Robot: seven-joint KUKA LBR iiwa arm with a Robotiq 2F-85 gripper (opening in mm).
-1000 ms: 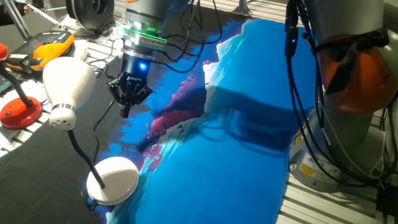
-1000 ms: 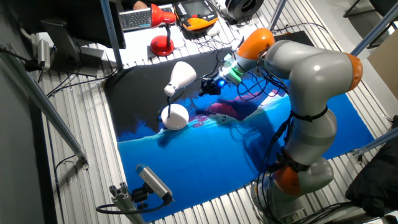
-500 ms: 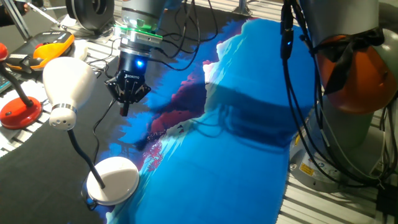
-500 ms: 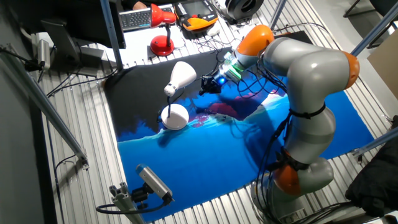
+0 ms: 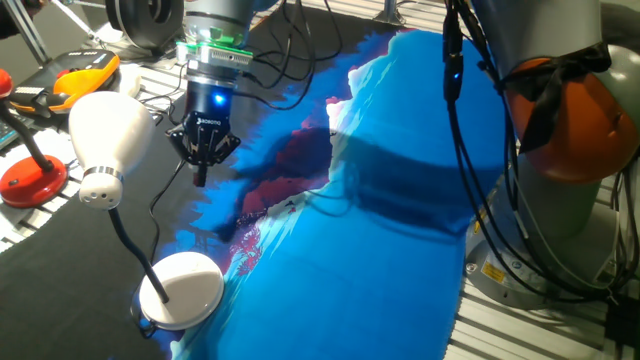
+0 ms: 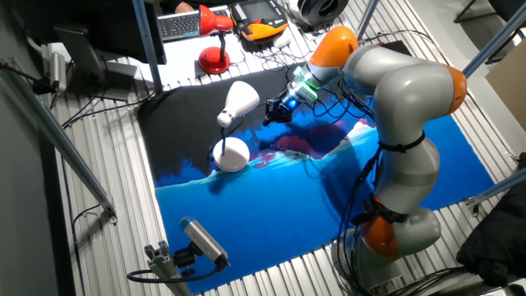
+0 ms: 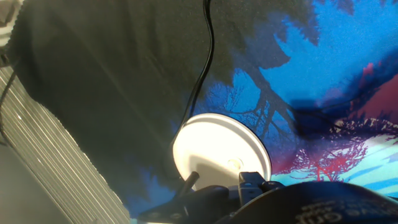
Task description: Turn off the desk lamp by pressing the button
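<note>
The desk lamp has a white bell-shaped head (image 5: 108, 132) (image 6: 240, 99), a thin black neck (image 5: 128, 243) and a flat round white base (image 5: 186, 287) (image 6: 231, 153) (image 7: 219, 151). My gripper (image 5: 200, 179) (image 6: 271, 113) hangs over the dark cloth just right of the lamp head and above and behind the base, touching nothing. Its fingers narrow to a single tip, shut, with nothing held. In the hand view the base lies right below, with the neck's foot (image 7: 190, 180) at its near rim. I cannot make out the button clearly.
A red-based lamp (image 5: 30, 180) (image 6: 214, 57) stands to the left, off the cloth. A black cord (image 7: 205, 62) runs across the dark cloth to the white base. The blue patterned cloth (image 5: 400, 250) covers the table's right side. An orange device (image 5: 85, 75) lies at the back.
The gripper has hardly moved. The lamp has not moved.
</note>
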